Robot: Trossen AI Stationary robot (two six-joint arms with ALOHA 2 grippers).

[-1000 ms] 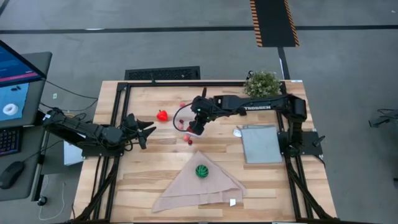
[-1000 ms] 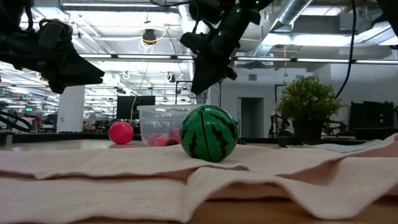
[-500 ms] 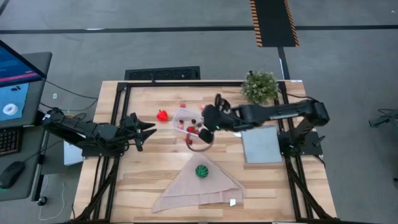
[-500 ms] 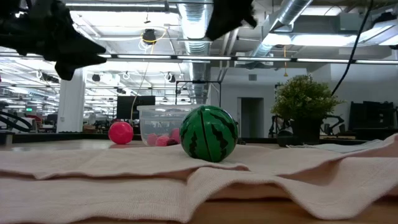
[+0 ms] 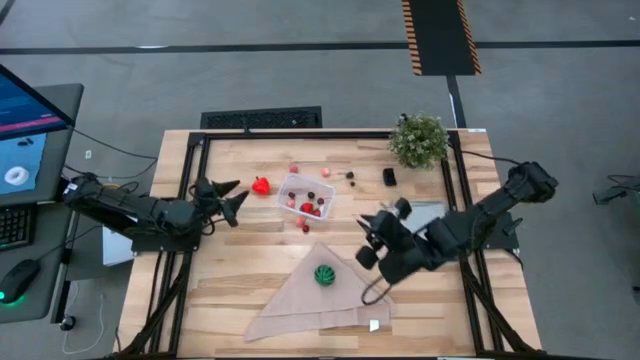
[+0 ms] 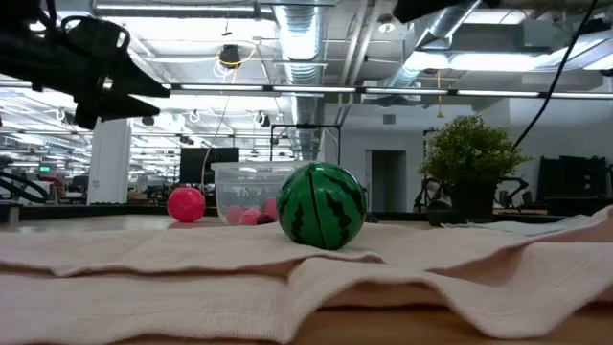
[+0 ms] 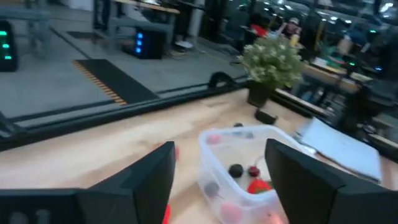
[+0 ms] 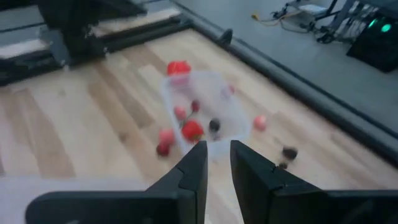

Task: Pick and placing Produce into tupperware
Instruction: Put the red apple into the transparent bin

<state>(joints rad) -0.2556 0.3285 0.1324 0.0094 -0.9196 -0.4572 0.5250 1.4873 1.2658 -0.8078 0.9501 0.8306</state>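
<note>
— Where is the tupperware [image 5: 305, 196] at this moment?

— In the overhead picture it stands a little above the centre of the wooden surface [image 5: 240, 270], slightly tilted against the edges. Inside it I see some small red and dark pieces; the biggest is a red one [image 5: 308, 208] near its lower wall. In the level picture the tub [image 6: 247, 193] is behind the green striped ball [image 6: 322, 205], left of centre.

— And the rest of the produce?

— The red pepper-like piece [image 5: 261, 185] lies on the wood just left of the tub. One red berry [image 5: 294, 169] is above the tub, another [image 5: 304, 227] just below it. A pink one [image 5: 325, 172] is at the tub's upper right, and further right there is a small dark bit [image 5: 350, 180]. The green ball [image 5: 324, 274] rests on the beige cloth [image 5: 320, 300] in the lower middle of the frame.

— What about the arms?

— The left tool [image 5: 228, 196] hangs at the left of the frame, pointing to the pepper piece, with its two fingers spread apart; its own camera shows a wide gap between them [image 7: 217, 180], and the tub is visible through it. The right tool [image 5: 372, 248] is right of the green ball, apart from it, over the wood near the cloth's edge. Its fingers [image 8: 191, 168] are almost together with only a narrow slit, and nothing is between them.

— Anything else on the surface?

— A potted plant [image 5: 421, 138] at the upper right corner and a grey panel [image 5: 432, 212] below it, partly under the right arm.
</note>
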